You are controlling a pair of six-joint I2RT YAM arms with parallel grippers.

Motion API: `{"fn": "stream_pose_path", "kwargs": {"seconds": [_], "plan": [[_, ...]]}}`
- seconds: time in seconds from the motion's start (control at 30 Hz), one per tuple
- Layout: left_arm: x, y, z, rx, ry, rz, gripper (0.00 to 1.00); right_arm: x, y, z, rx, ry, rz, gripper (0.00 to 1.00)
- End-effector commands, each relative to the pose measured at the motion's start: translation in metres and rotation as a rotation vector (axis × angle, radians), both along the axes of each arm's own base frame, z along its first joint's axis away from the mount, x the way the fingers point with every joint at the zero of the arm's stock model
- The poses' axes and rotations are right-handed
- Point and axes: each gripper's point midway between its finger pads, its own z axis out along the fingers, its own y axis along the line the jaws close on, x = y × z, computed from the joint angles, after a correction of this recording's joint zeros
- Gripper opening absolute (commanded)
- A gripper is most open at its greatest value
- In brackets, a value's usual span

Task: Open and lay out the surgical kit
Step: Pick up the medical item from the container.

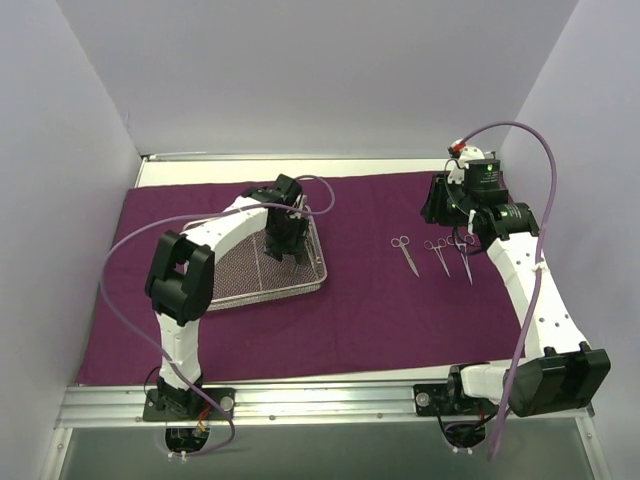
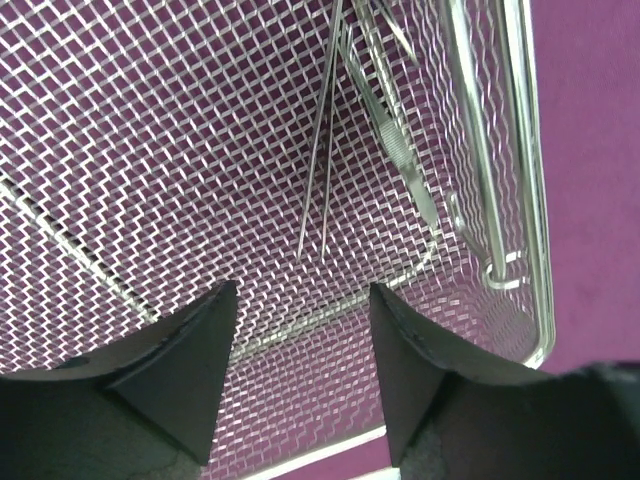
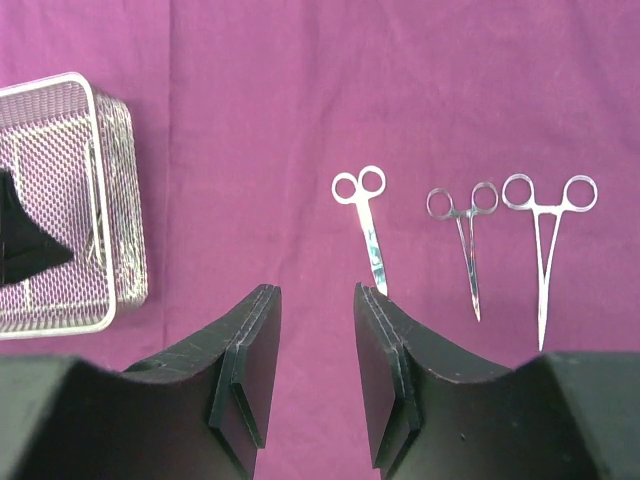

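From my console the cloth reads as matt, dark purple woven fabric, smooth with only faint creases. The tray is bright silver wire mesh with a polished rod rim (it glints in the left wrist view). The 3 laid-out pieces, the scissors, the smaller forceps and the larger forceps, are mirror-shiny steel. I see dull, slightly grainy black plastic on the left gripper and the right gripper. The arm shells look like smooth white plastic.
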Motion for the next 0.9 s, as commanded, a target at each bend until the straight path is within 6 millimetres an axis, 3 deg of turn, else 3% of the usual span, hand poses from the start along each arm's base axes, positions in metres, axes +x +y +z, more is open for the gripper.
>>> {"fn": "stream_pose_path", "kwargs": {"seconds": [0.0,0.27,0.87], "plan": [[0.026,-0.006,0.006,0.020,-0.092,0.026,0.62,-0.012,0.002,0.002,0.005,0.005,0.015,0.36],[0.034,-0.006,-0.011,0.070,-0.096,0.030,0.51,-0.017,-0.001,0.004,-0.013,0.012,0.019,0.36],[0.036,-0.018,-0.017,0.066,-0.129,0.019,0.54,-0.016,0.005,-0.013,0.002,0.055,0.043,0.35]]}}
